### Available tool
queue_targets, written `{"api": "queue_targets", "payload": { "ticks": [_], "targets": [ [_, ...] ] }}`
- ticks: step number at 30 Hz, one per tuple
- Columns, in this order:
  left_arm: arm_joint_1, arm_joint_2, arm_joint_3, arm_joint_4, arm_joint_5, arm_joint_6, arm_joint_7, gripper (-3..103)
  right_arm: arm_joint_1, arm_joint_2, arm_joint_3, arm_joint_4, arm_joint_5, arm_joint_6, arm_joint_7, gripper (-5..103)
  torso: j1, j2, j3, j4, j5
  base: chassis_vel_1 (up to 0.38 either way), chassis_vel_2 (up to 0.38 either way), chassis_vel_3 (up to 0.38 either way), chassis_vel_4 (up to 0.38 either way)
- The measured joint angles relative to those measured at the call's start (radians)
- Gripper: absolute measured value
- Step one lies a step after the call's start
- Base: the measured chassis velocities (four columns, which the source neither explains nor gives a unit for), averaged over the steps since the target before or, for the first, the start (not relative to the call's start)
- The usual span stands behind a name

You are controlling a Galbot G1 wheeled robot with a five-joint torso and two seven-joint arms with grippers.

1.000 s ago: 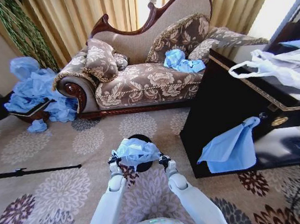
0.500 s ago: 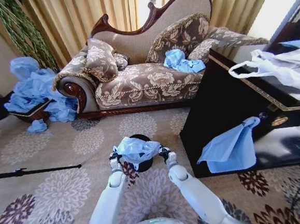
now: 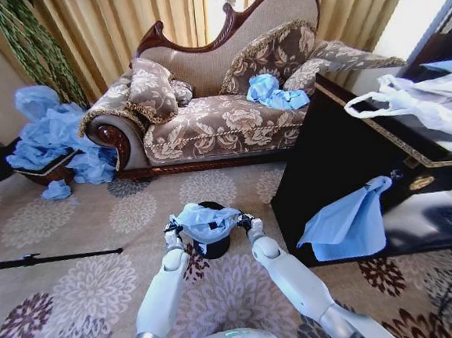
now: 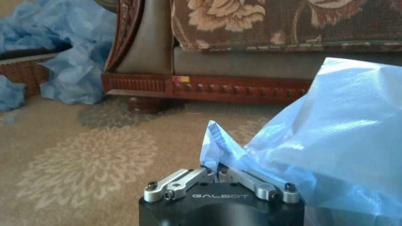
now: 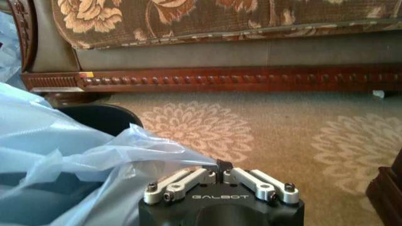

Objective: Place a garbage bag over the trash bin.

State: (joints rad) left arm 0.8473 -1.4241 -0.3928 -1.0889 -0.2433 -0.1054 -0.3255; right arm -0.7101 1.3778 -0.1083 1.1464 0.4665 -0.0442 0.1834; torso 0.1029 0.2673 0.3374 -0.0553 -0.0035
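Note:
The garbage bag [image 3: 205,221], thin light blue film, hangs stretched between both grippers just above the trash bin [image 3: 213,247], a small black cylinder on the carpet in front of the sofa. My left gripper [image 3: 172,229] is shut on the bag's left edge and my right gripper [image 3: 246,222] is shut on its right edge. In the left wrist view the left gripper [image 4: 215,173] pinches a corner of the garbage bag [image 4: 326,136]. In the right wrist view the right gripper [image 5: 220,167] pinches the garbage bag [image 5: 75,155], with the trash bin's black rim [image 5: 103,115] behind the film.
A patterned sofa [image 3: 222,114] stands behind the bin with blue bags on its seat. A heap of blue bags [image 3: 51,140] lies at the left. A dark cabinet [image 3: 351,167] at the right carries a white bag and a hanging blue bag [image 3: 348,222].
Both arms have reached forward, carrying the stretched bag away from me until it hangs over the bin's top. Both grippers kept their hold.

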Motion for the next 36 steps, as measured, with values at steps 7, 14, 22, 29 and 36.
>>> {"api": "queue_targets", "payload": {
  "ticks": [7,14,22,29,36],
  "targets": [
    [-0.020,-0.017,0.000,0.014,0.002,0.013,0.025,0,0.024,0.014,0.005,-0.023,0.022,-0.010,-0.026,0,0.000,0.000,0.000,0.0002,0.0001,0.000,0.000,0.000,0.000],
    [-0.030,-0.024,0.000,0.001,0.007,0.028,0.028,0,0.040,0.018,0.004,-0.033,0.037,-0.025,-0.036,0,0.000,0.000,0.000,0.0001,-0.0003,0.000,0.000,0.000,0.000],
    [-0.006,0.027,0.002,-0.132,-0.007,0.114,0.002,0,0.044,0.010,0.001,0.015,0.072,-0.070,-0.033,0,0.000,0.000,0.000,0.0001,0.0001,0.000,0.000,0.000,0.000],
    [-0.034,0.038,-0.009,-0.098,-0.017,0.136,0.000,0,0.059,0.017,0.001,0.000,0.095,-0.097,-0.040,0,0.000,0.000,0.000,0.0002,0.0000,0.000,0.000,0.000,0.000],
    [-0.047,0.022,-0.008,-0.059,-0.019,0.243,0.016,0,0.068,0.021,0.007,-0.018,0.145,-0.130,-0.057,0,0.000,0.000,0.000,0.0000,0.0000,0.000,0.000,0.000,0.000]
  ]
}}
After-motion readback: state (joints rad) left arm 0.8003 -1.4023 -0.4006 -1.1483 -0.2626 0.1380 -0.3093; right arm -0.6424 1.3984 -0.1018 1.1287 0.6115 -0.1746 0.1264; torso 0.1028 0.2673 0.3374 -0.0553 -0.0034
